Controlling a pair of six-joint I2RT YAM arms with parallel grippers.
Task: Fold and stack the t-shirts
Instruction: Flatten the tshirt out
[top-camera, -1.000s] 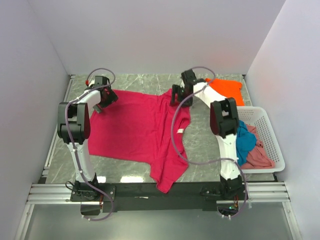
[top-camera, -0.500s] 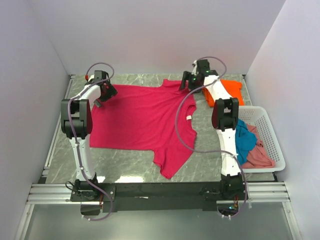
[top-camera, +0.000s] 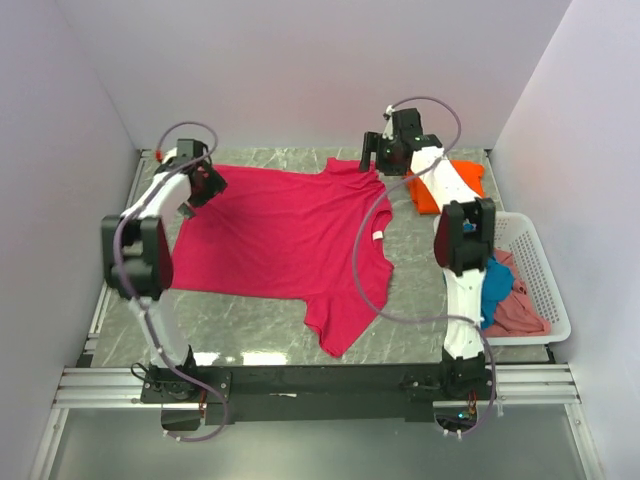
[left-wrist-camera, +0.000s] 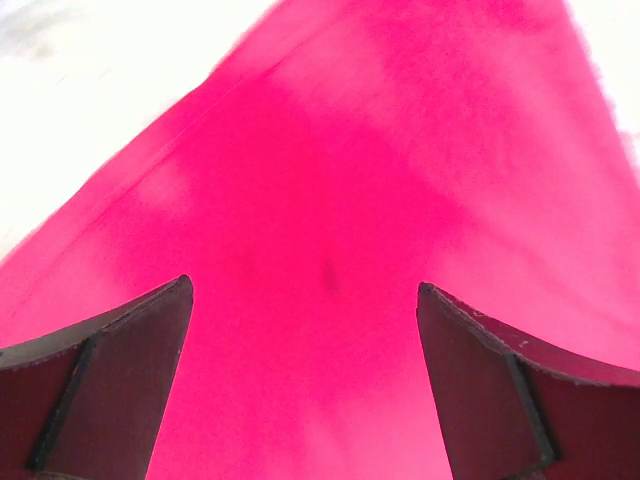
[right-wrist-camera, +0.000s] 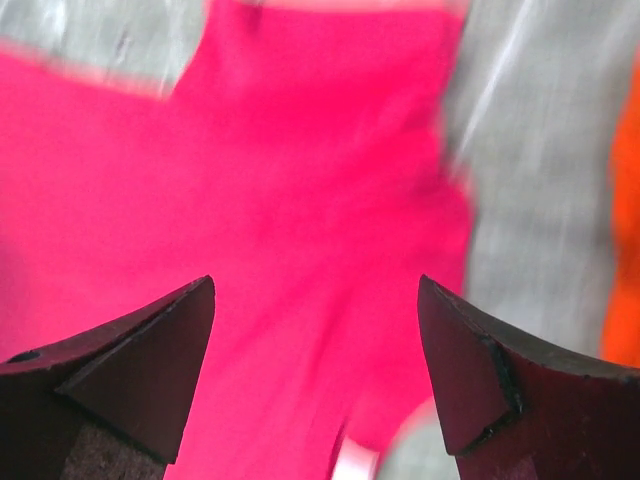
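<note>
jaws of the left gripper (left-wrist-camera: 302, 285) stand wide apart and hold nothing. only flat cloth of the crimson t-shirt (left-wrist-camera: 330, 200) shows under them. the right gripper (right-wrist-camera: 315, 280) is just as wide open and just as empty. its view is blurred, with crimson below and a strip of orange at the side.

from above, the left gripper sits over the shirt's hem corner near the far left corner of the tabletop (top-camera: 420, 280). the right gripper sits over the far sleeve, around the middle of the far edge. between them the crimson t-shirt lies open and mostly smooth along the far half of the tabletop, hem toward the left edge and neck toward the right. its other sleeve trails toward the near edge, a little rumpled.

the orange t-shirt (top-camera: 462, 182) lies by the far right corner, partly behind the right arm, and i cannot tell whether it is folded. the teal t-shirt (top-camera: 493, 288) and pink t-shirt (top-camera: 518, 312) are bunched in the basket (top-camera: 528, 232) at the right edge.

my judgement is that the task is at an early stage. the crimson shirt looks laid out and ready but has no fold in it. two shirts wait in the basket, and no stack shows.
</note>
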